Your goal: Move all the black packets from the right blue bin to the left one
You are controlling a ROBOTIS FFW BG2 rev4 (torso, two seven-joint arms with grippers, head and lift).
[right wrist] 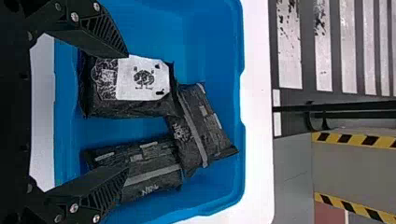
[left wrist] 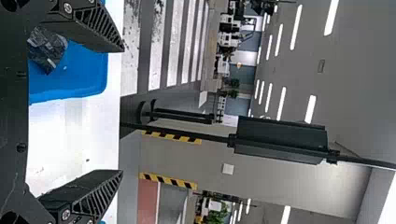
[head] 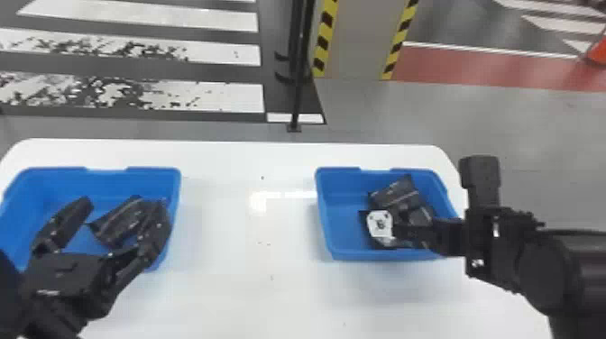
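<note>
"White bench (head: 234, 279), two bins on it?"

"Right blue bin (head: 345, 230) and left blue bin (head: 49, 185). Over the left, the left gripper (left wrist: 122, 110) has empty jaws, apart; over the right, the right gripper's (right wrist: 127, 112) are apart and empty too."

"And the packets?"

"Three black packets (right wrist: 201, 126) in the right bin, one black packet (head: 118, 223) in the left. They look light and soft, the film crinkly and maybe slippery. I'd pinch one across its middle, clear of the sealed ends."

"How do they lie to the right jaws?"

"One packet is just beside one fingertip, another partly behind the other finger, the third beyond, between them. Touching, I can't tell."

"Which has the white label (right wrist: 144, 79)?"

"The first."
</note>
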